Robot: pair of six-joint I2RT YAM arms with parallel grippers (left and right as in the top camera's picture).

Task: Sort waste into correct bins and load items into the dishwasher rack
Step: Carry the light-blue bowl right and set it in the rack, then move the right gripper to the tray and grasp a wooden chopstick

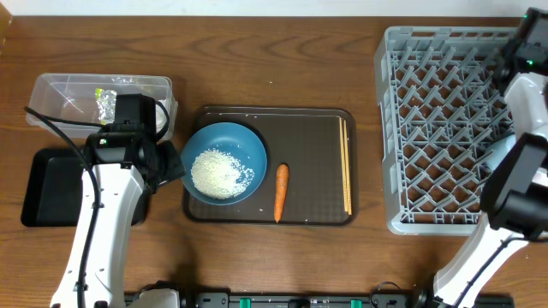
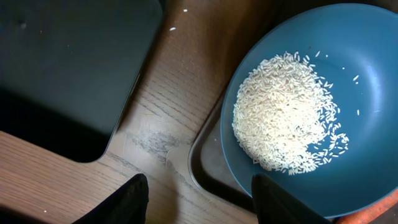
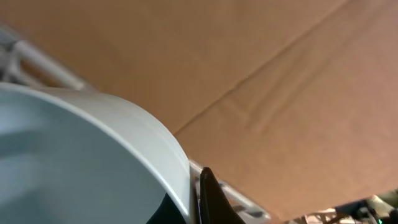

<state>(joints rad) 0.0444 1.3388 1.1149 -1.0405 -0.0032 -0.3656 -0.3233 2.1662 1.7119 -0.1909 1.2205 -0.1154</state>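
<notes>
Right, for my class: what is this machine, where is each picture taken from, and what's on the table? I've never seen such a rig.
Two robot arms stand at a table, each ending in a two-finger gripper. One picture looks down from above; the other two come from wrist cameras. On a brown serving tray lie a dark-blue bowl of rice, a carrot and chopsticks. At left are a clear tub holding foil and a black tray; at right, a grey rack. The left gripper is open, holding nothing. The right gripper sits at the rim of a pale bowl; whether it grips is unclear.
</notes>
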